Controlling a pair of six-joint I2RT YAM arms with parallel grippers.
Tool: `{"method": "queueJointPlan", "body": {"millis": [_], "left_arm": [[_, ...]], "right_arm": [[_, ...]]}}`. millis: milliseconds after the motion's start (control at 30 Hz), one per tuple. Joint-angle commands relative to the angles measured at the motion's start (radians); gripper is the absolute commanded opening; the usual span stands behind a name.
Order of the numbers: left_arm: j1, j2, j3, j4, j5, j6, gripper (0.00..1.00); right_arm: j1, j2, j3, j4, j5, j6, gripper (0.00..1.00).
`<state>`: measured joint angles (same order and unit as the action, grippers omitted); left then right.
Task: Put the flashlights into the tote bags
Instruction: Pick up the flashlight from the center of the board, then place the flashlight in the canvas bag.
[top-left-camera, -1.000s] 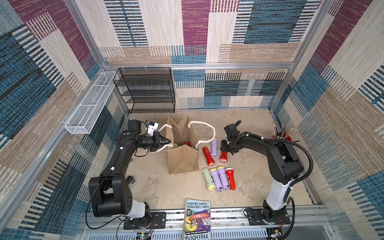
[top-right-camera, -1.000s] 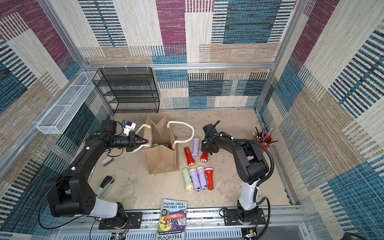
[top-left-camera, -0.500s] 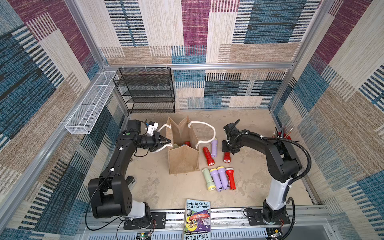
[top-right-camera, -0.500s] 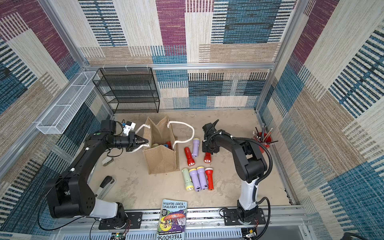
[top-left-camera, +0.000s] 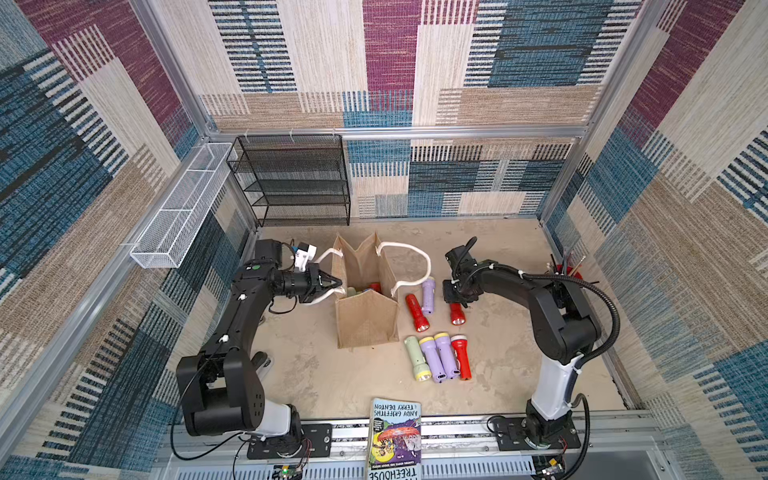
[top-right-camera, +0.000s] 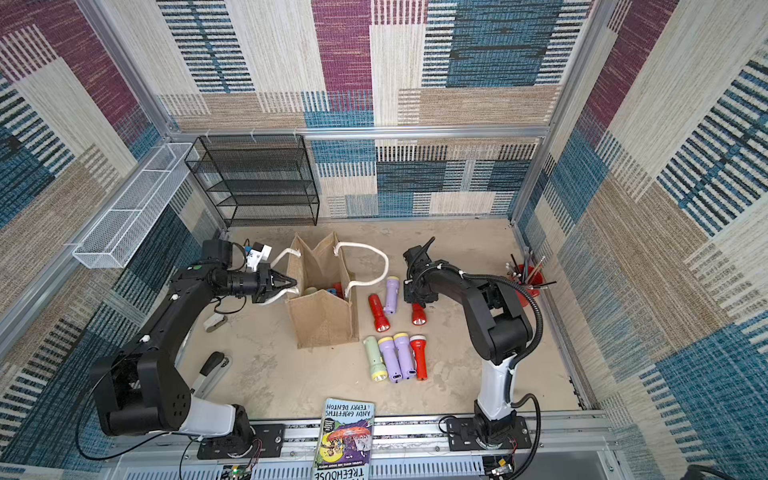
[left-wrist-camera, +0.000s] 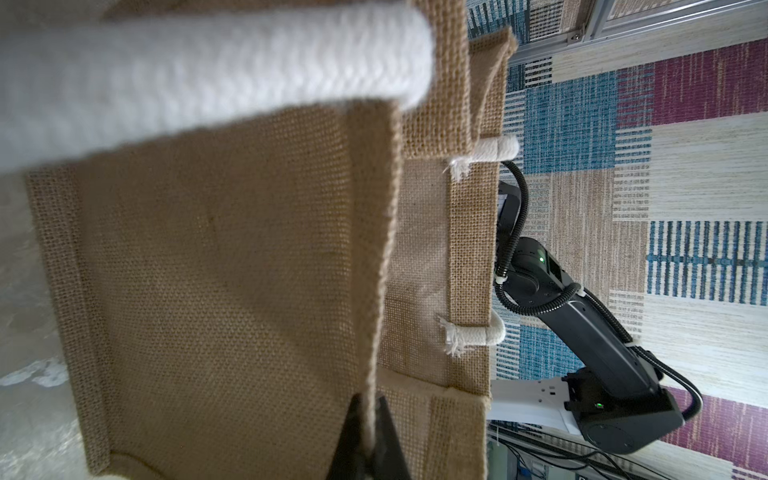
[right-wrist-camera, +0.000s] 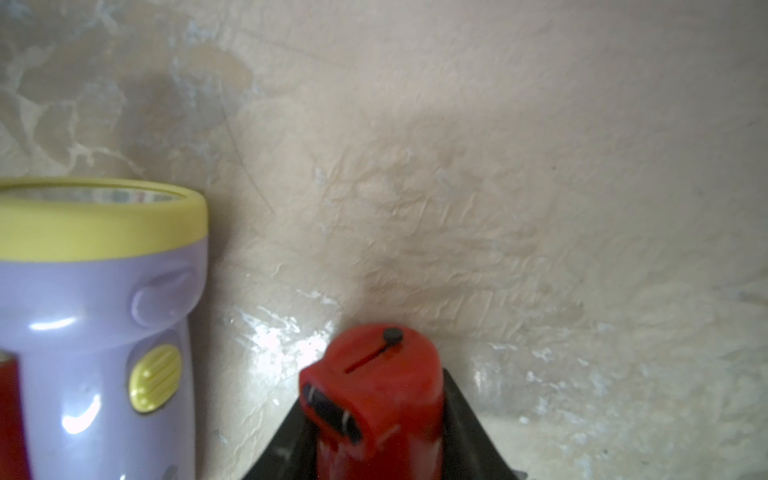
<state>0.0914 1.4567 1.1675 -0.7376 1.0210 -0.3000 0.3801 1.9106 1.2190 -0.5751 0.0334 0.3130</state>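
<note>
The carrying surface is a beige, mottled tabletop (top-left-camera: 316, 374), scuffed pale in patches. A tan burlap tote bag (top-left-camera: 365, 322) stands upright on it near the middle. Just right of the bag, a long red flashlight (top-left-camera: 417, 312) and a lilac flashlight (top-left-camera: 428, 296) lie side by side. A half-hidden red flashlight (top-left-camera: 457, 318) lies a little farther right.

Nearer the front, four lie in a tight row: a pale green flashlight (top-left-camera: 417, 358), a second lilac flashlight (top-left-camera: 432, 361), a third lilac flashlight (top-left-camera: 448, 353) and a white-headed red flashlight (top-left-camera: 462, 357).

A black wire-mesh rack (top-left-camera: 297, 180) stands at the back left, and a red pot of pens (top-left-camera: 566, 272) at the right edge. Left of the bag lie a small pale object (top-right-camera: 214, 322) and what looks like a stapler (top-right-camera: 210, 365). A paperback book (top-left-camera: 395, 432) lies across the front edge.
</note>
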Motion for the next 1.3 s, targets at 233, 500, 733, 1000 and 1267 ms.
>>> {"method": "queueJointPlan", "body": {"millis": [233,500,733,1000,1267], "left_arm": [[0.002,-0.007,0.008,-0.008,0.002,0.015,0.0],[0.001,-0.015,0.006,-0.001,0.009,0.011,0.0],[0.002,-0.026,0.004,0.004,0.02,0.006,0.0],[0.001,-0.035,0.001,0.009,0.027,0.007,0.0],[0.002,-0.034,0.0,0.012,0.028,0.007,0.0]], "right_arm": [[-0.001,-0.175,0.139,-0.237,-0.068,-0.012,0.34],[0.053,-0.272,0.479,-0.285,-0.203,0.006,0.33],[0.204,-0.153,0.844,-0.188,-0.247,-0.005,0.33],[0.327,0.144,1.11,-0.153,-0.391,-0.048,0.33],[0.424,0.22,1.016,-0.097,-0.399,-0.126,0.32]]}}
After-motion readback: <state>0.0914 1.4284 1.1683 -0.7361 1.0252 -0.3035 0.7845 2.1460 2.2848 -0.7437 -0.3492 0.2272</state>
